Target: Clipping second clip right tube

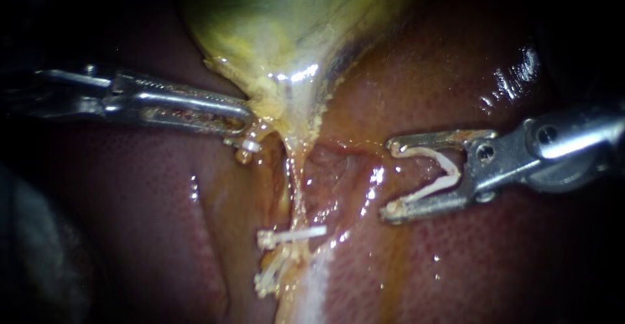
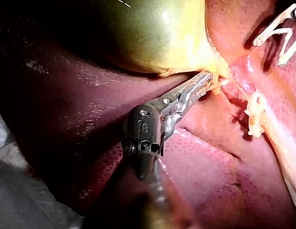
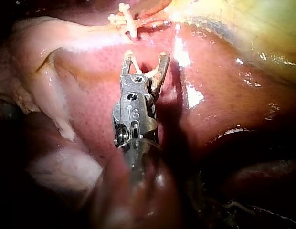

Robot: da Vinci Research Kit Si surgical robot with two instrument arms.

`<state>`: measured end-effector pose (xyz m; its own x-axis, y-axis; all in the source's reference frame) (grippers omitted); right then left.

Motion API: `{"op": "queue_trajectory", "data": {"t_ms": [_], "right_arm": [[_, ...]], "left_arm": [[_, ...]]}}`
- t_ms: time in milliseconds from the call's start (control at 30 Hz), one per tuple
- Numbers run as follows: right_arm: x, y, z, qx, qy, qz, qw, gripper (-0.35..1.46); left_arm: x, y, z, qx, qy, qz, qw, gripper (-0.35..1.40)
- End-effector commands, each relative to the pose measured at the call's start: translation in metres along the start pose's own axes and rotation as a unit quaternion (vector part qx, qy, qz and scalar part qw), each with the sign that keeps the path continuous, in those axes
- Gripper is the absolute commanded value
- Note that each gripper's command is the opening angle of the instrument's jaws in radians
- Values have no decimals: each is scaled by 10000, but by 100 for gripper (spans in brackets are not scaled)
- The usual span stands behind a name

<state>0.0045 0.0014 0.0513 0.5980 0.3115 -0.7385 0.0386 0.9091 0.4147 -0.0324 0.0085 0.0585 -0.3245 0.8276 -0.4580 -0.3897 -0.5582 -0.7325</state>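
the tube (image 1: 298, 187), likely soft and slippery, lies left of the right instrument (image 1: 388, 179), whose wide jaws carry an open clip (image 1: 451, 170); straddle it gently just beyond the placed clip (image 1: 296, 234), while the left instrument (image 1: 246, 123) grips the gallbladder (image 1: 273, 25) neck.

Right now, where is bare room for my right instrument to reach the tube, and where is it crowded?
Free: bare liver between the right instrument, carrying its loaded clip, and the tube. Crowded: two clips lower down; the left instrument gripping the gallbladder above.
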Motion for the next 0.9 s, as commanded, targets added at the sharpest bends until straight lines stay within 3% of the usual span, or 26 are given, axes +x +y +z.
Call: {"op": "queue_trajectory", "data": {"t_ms": [33,100,267,433,533,667,900], "right_arm": [[0,0,0,1,0,0,10000,48],[0,0,0,1,0,0,10000,48],[1,0,-1,2,1,4,10000,48],[6,1,-3,2,3,24,10000,48],[14,2,0,2,92,31,10000,48],[25,1,13,92,210,370,9991,48],[38,1,45,364,502,1003,9930,47]], "left_arm": [[1,0,-2,-7,-4,0,10000,-35],[4,1,-8,-27,-12,-6,10000,-35],[20,13,-44,-41,-31,-60,10000,-35],[37,29,-74,-10,95,-74,9999,-35],[39,34,-76,-3,98,-57,9999,-35],[36,35,-72,16,106,-50,9999,-35],[35,35,-72,20,107,-48,9999,-35]]}}
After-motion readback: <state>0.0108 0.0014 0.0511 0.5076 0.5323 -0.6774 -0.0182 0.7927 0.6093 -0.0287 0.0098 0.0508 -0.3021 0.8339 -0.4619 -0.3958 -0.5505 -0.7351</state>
